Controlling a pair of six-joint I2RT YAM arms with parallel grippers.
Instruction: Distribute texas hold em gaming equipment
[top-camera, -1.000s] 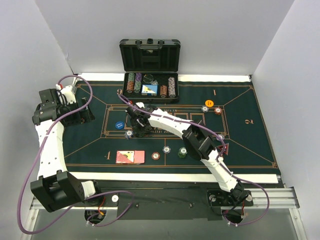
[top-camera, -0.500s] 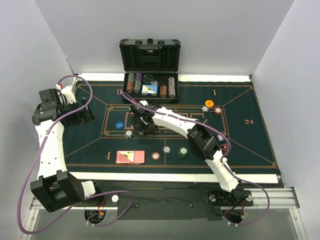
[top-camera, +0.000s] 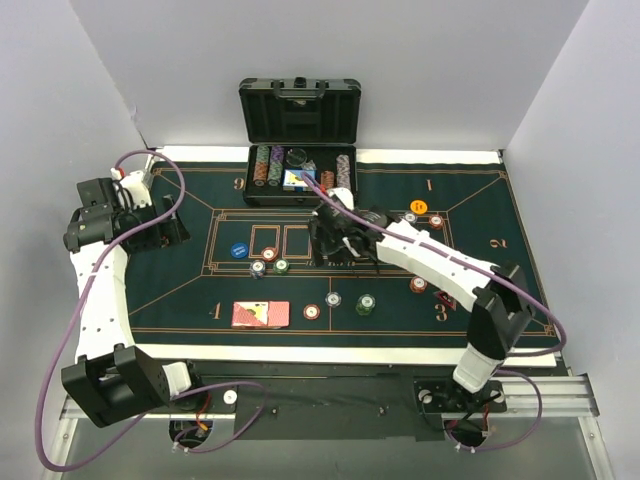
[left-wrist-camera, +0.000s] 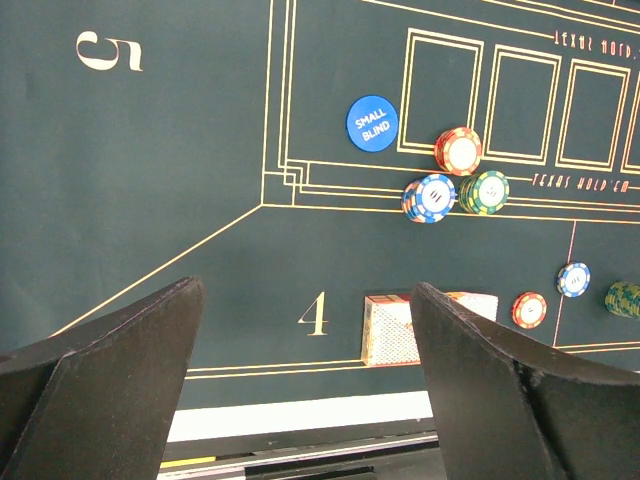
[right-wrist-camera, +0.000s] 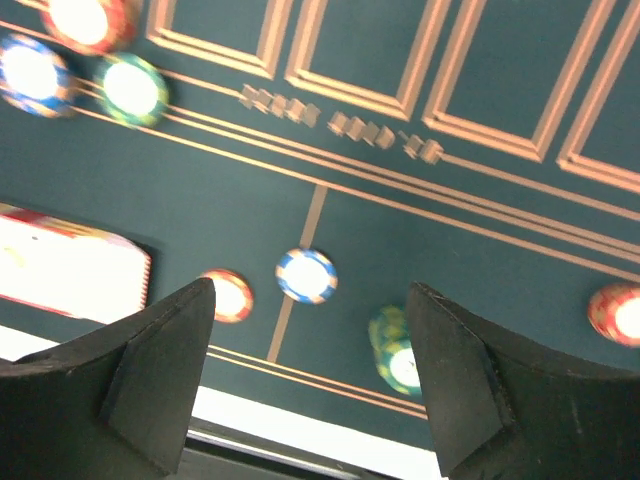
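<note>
Right fingers (right-wrist-camera: 150, 380) swung rightward, spread; chips (right-wrist-camera: 306, 275) blurred.

A black hard-shell case (top-camera: 300, 110) sits open at twelve o'clock on the green felt mat (top-camera: 170, 290), lid upright. Racked chip rows (top-camera: 266, 166) line its tray.

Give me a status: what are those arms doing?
Left end effector, right end effector open, empty. Three chips beside small blind disc; cards at near edge. Nothing blocking.
</note>
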